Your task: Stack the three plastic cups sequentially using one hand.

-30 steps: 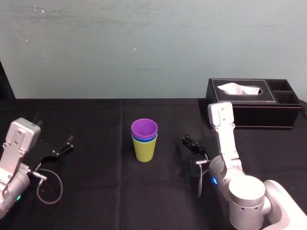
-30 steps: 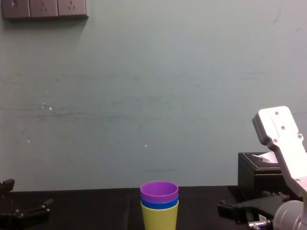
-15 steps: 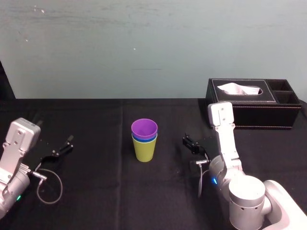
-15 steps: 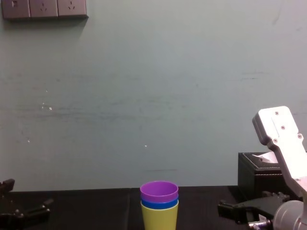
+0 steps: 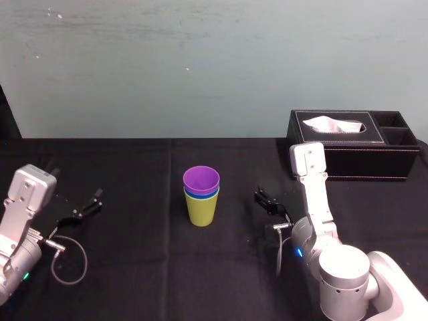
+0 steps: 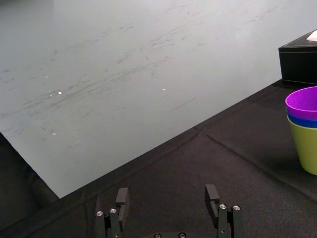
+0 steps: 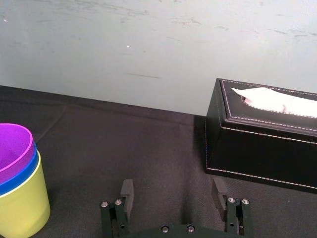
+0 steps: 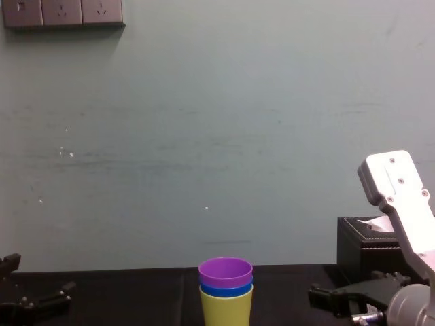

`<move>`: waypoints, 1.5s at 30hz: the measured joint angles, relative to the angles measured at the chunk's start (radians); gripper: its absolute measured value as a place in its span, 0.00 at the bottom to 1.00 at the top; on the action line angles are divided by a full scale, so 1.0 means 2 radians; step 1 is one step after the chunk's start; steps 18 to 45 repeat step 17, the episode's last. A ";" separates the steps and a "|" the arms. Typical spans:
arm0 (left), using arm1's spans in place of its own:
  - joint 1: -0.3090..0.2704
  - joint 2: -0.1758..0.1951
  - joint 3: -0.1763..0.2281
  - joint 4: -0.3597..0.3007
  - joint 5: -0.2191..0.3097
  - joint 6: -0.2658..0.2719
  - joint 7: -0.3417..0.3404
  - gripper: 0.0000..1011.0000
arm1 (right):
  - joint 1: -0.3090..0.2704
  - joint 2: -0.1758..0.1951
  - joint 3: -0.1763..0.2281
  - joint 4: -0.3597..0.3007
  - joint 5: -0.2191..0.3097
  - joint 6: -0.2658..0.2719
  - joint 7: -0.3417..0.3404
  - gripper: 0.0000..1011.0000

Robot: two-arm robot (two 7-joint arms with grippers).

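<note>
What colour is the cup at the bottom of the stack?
The bottom cup is yellow-green; the head view shows it best.

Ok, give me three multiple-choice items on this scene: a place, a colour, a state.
1. The tissue box stands on which side of the cup stack?
A. robot's left
B. robot's right
C. underneath
2. Bottom cup's colour?
A. purple
B. blue
C. yellow-green
3. The right gripper is:
A. open, empty
B. shut on a cup
C. shut on the box
Answers:
1 B: the box sits right of the stack.
2 C: the yellow-green cup holds the blue cup and purple cup.
3 A: its fingers stand apart, nothing between.
</note>
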 joint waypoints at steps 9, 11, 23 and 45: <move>0.000 0.000 0.000 0.000 0.000 0.000 0.000 0.99 | 0.000 0.000 0.000 0.000 0.000 0.000 0.000 0.99; 0.000 0.000 0.000 0.000 0.000 0.000 0.000 0.99 | 0.000 0.000 0.000 0.000 0.000 0.000 0.000 0.99; 0.000 0.000 0.000 0.000 0.000 0.000 0.000 0.99 | 0.000 0.000 0.000 0.000 0.000 0.000 0.000 0.99; 0.000 0.000 0.000 0.000 0.000 0.000 0.000 0.99 | 0.000 0.000 0.000 0.000 0.000 0.000 0.000 0.99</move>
